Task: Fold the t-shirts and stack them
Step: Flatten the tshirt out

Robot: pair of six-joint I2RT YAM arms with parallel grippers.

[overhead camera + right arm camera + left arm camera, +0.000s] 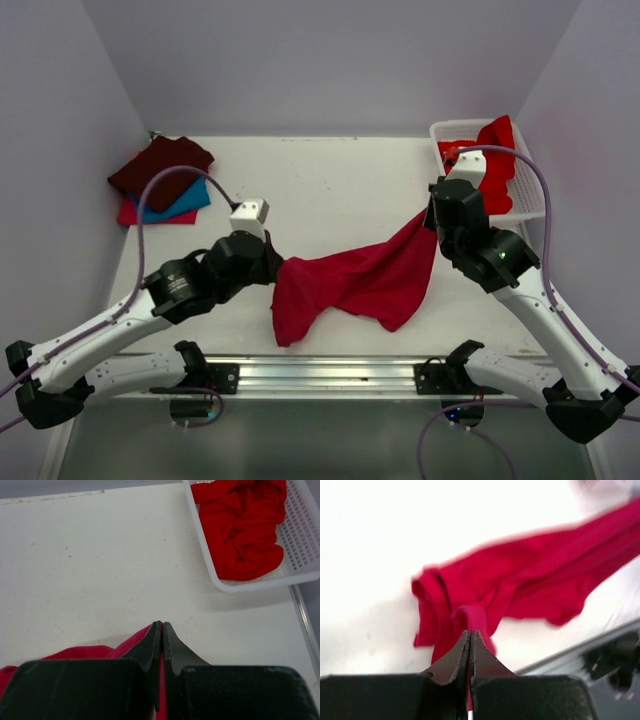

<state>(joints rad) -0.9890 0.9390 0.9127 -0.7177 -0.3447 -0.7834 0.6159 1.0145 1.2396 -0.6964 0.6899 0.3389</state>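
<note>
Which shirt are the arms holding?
The crimson-pink cloth t-shirt, stretched between left gripper and right gripper mid-table. The rest lie loose: a folded far-left pile, and a bright red shirt crumpled in the white plastic basket.

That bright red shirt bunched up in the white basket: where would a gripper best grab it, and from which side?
Probably from straight above, pinching one of the raised folds on the red shirt. The basket walls block any sideways approach, and the crumpled heap offers thick ridges. The left gripper and right gripper both hold the crimson shirt for now.
</note>
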